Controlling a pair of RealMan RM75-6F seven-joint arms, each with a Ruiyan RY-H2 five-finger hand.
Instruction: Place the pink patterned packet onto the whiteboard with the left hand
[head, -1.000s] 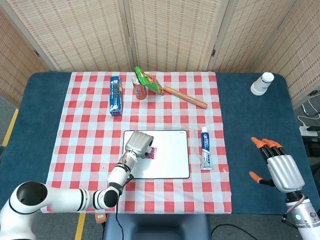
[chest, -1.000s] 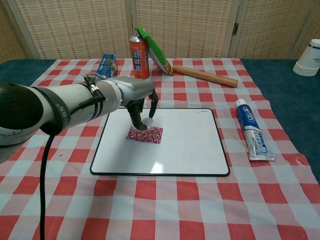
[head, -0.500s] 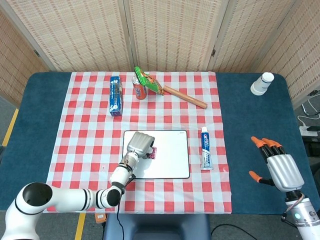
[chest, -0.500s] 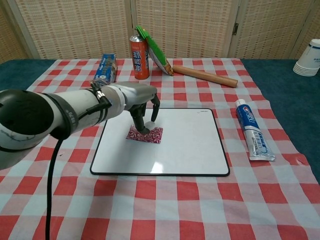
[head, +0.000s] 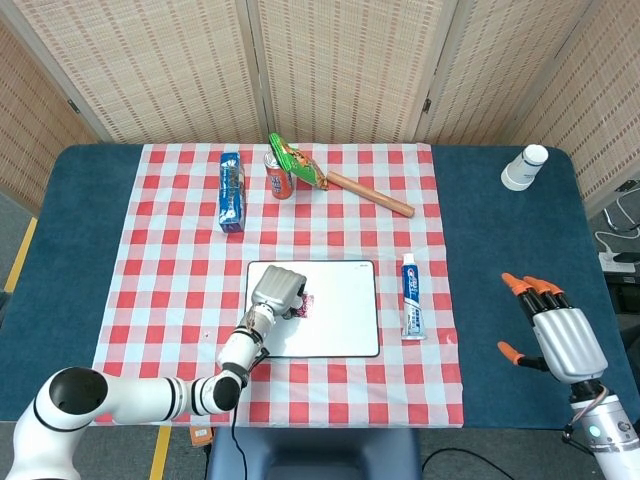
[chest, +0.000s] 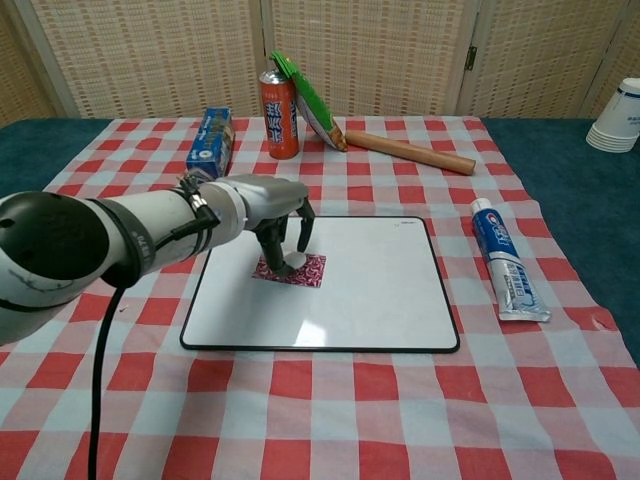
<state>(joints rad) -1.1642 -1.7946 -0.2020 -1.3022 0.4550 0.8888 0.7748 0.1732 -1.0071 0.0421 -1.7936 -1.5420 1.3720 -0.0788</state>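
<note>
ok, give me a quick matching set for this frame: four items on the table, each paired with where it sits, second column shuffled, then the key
Things:
1. pink patterned packet
2. toothpaste tube
3. rolling pin
4. blue carton

Places:
A. far side of the cloth, just right of the can
B. on the cloth, right of the whiteboard
C. on the whiteboard, under the left hand fingers
D. far side of the cloth, left of the can

Pairs: 1-C, 2-B, 3-A, 4-D
</note>
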